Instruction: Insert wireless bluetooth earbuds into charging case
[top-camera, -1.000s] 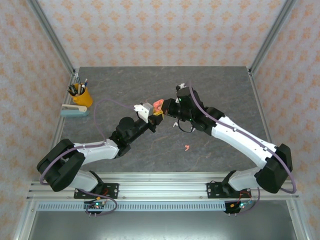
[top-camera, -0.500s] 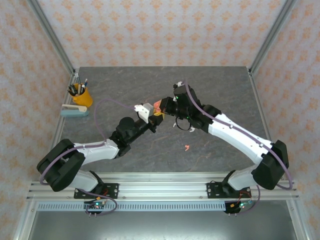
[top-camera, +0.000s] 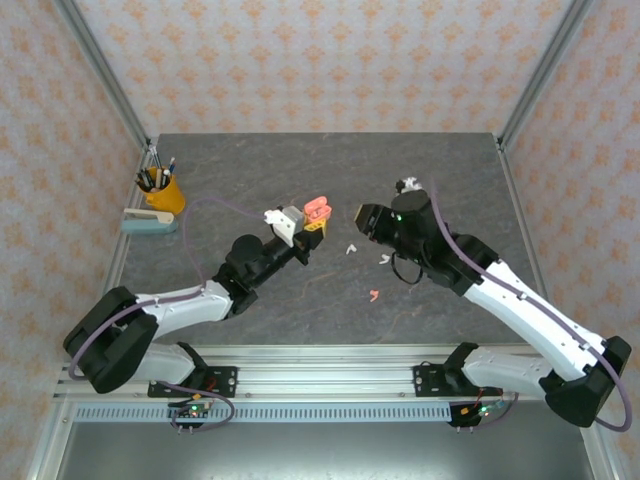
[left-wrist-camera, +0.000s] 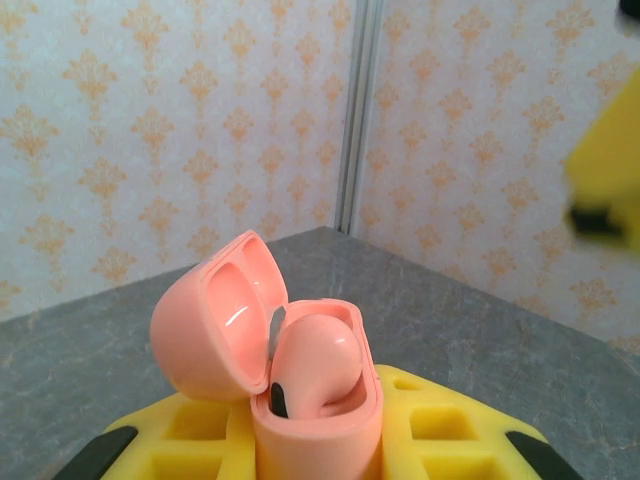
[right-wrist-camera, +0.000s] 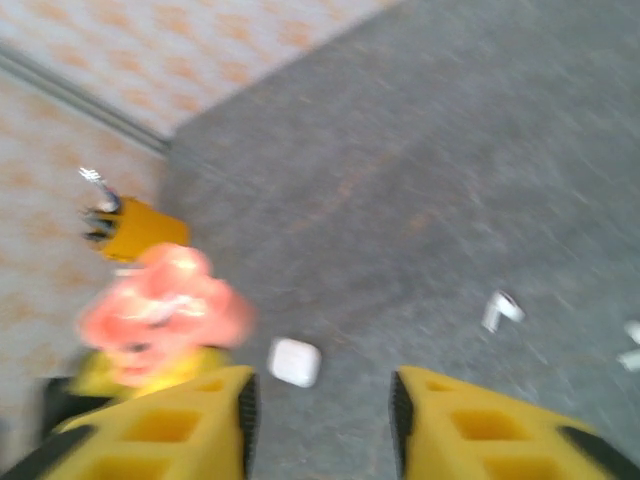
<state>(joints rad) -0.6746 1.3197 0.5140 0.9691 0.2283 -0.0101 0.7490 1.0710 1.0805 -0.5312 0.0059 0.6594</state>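
In the left wrist view the coral-pink charging case (left-wrist-camera: 318, 420) stands upright with its lid (left-wrist-camera: 205, 320) swung back, and a pink earbud (left-wrist-camera: 315, 365) sits in it. My left gripper (left-wrist-camera: 315, 450) is shut on this case, holding it above the table (top-camera: 316, 210). My right gripper (top-camera: 365, 216) hovers open a short way to the case's right, its yellow fingers (right-wrist-camera: 190, 420) apart with nothing between them. Two white earbuds (top-camera: 350, 249) (top-camera: 384, 259) and another pink earbud (top-camera: 373, 295) lie on the table. A white case (right-wrist-camera: 295, 361) rests on the table near the pink one.
An orange pen cup (top-camera: 162, 192) and a pale stapler (top-camera: 150, 222) stand at the table's left edge. Metal frame posts rise at the back corners. The grey tabletop (top-camera: 450, 170) is bare at the back right.
My right gripper has opened and pulled back to the right, away from the pink case. The left gripper still holds the case, which has barely moved.
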